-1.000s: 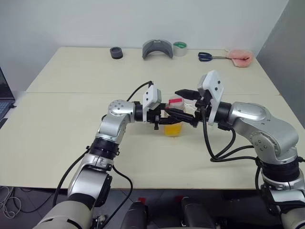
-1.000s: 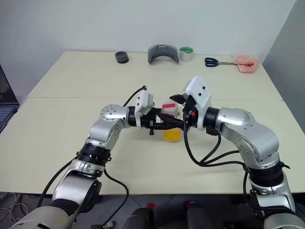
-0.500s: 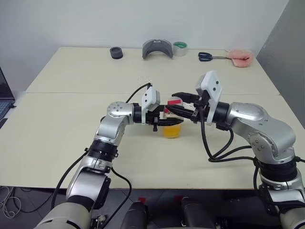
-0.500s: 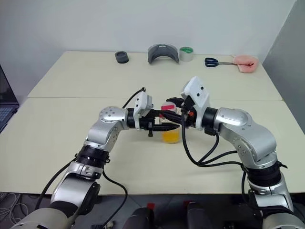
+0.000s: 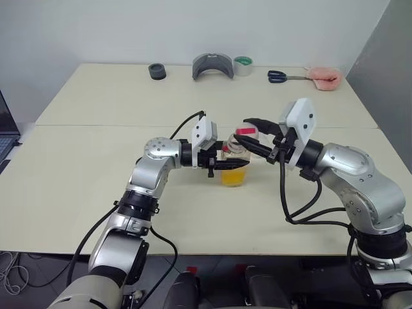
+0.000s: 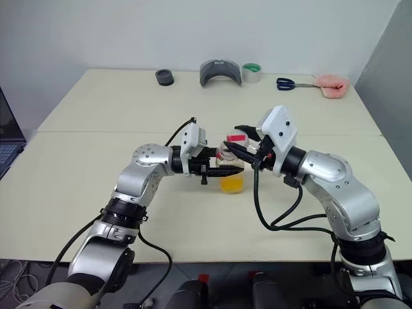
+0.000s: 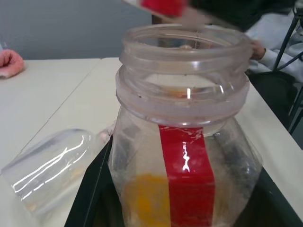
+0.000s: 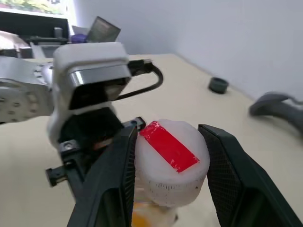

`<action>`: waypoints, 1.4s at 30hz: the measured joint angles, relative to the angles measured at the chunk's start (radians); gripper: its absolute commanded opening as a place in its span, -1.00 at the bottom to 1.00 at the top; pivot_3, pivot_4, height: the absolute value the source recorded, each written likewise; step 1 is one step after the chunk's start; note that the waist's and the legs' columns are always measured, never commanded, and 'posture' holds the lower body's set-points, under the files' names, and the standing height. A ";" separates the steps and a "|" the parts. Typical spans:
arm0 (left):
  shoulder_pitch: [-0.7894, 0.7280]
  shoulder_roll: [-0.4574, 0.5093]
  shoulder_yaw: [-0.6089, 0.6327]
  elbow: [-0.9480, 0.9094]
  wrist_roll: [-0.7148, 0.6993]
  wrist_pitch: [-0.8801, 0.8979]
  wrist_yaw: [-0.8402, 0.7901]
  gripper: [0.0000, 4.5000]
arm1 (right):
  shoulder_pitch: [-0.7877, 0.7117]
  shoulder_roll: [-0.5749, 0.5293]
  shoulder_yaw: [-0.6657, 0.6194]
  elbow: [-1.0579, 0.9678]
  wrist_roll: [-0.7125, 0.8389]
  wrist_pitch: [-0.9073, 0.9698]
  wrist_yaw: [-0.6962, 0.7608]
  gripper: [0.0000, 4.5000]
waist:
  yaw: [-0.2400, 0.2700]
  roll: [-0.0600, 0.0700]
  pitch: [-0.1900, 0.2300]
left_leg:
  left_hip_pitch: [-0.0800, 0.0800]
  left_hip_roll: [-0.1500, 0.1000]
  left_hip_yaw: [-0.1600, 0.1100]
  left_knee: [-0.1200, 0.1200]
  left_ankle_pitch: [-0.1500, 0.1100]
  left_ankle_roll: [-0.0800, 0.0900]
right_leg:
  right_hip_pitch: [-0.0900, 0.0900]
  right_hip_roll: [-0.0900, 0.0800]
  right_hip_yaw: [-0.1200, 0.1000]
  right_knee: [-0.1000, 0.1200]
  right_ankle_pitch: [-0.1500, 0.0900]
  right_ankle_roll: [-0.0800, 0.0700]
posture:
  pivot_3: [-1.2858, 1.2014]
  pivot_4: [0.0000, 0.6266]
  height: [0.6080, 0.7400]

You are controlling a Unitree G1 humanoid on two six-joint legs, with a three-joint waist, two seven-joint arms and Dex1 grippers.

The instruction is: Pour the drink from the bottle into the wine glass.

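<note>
The clear bottle (image 5: 233,159) with a red strip on its side is held up over the table's middle, and my left gripper (image 5: 225,165) is shut on its body from the left. Orange drink (image 5: 233,177) fills its lower part. Its wide mouth (image 7: 184,42) is uncovered. My right gripper (image 8: 170,165) is shut on the white cap (image 8: 171,163) with its red stripe and holds it just above the mouth. A clear rounded glass body (image 7: 52,165), seemingly the wine glass's bowl, lies on its side on the table close behind the bottle; I cannot see its stem.
Along the table's far edge lie a black ring (image 5: 157,71), a grey curved piece (image 5: 213,65), a roll of tape (image 5: 243,64), scissors (image 5: 278,76) and a pink thing (image 5: 323,77). A laptop's corner (image 5: 5,138) shows at the left.
My right gripper's fingers closed on the cap, and its wrist rolled and moved slightly up and to the right with the cap. The left gripper and the bottle kept still.
</note>
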 measured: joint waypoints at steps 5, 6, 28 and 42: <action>0.019 0.005 0.003 -0.003 -0.012 -0.002 0.006 -0.21 | 0.120 -0.057 -0.148 -0.081 0.050 0.058 -0.024 -0.23 | 0.009 0.000 0.000 | 0.000 0.000 0.000 0.000 0.000 0.000 | 0.000 0.000 0.000 0.000 0.000 0.000 | 0.03 -0.52 1.00; 0.023 0.007 0.005 -0.003 -0.012 -0.003 0.006 -0.21 | 0.148 -0.060 -0.184 -0.085 0.057 0.071 -0.036 -0.23 | 0.010 0.000 0.000 | 0.000 0.000 0.000 0.000 0.000 0.000 | 0.000 0.000 0.000 0.000 0.000 0.000 | 0.03 -0.52 1.00; 0.033 0.050 0.076 0.012 -0.013 -0.003 0.101 -0.21 | 0.634 -0.025 -0.437 0.059 0.024 -0.050 -0.075 1.00 | -0.003 0.001 0.000 | 0.002 0.000 0.002 0.000 0.000 0.000 | 0.002 0.001 0.003 0.000 0.000 0.001 | 0.03 -0.52 1.00; 0.033 0.138 0.217 0.049 0.051 -0.024 0.415 -0.21 | 0.459 -0.138 -0.306 0.046 0.021 -0.054 0.020 1.00 | 0.000 0.001 0.000 | 0.003 0.001 0.002 0.000 0.000 0.000 | 0.001 0.001 0.003 0.000 0.000 0.001 | 0.03 -0.52 1.00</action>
